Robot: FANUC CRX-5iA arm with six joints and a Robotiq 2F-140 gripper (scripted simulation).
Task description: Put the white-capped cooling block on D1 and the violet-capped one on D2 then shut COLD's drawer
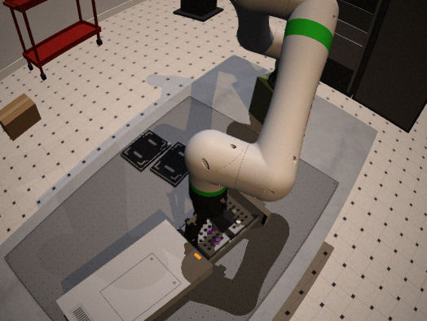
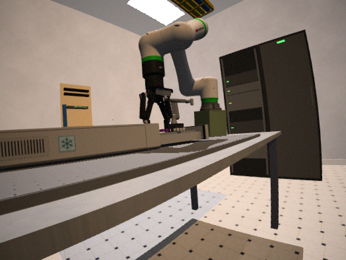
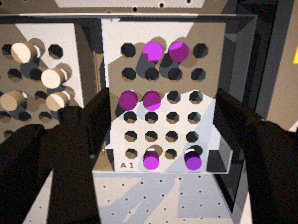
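Note:
The cooler COLD has its drawer pulled out, and its orange lamp is lit. Two cooling blocks sit in the drawer. The violet-capped block is marked A1 and carries several violet-capped tubes. The white-capped block lies beside it. My gripper reaches down into the drawer. Its fingers are shut on the two sides of the violet-capped block, which rests in the drawer. Deck slots D1 and D2 are black plates with white corner locators, both bare.
The arm's elbow hangs over the table between the drawer and the slots. The arm's base stands on a green pedestal at the table's far end. A dark cabinet, a red cart and a cardboard box stand on the floor.

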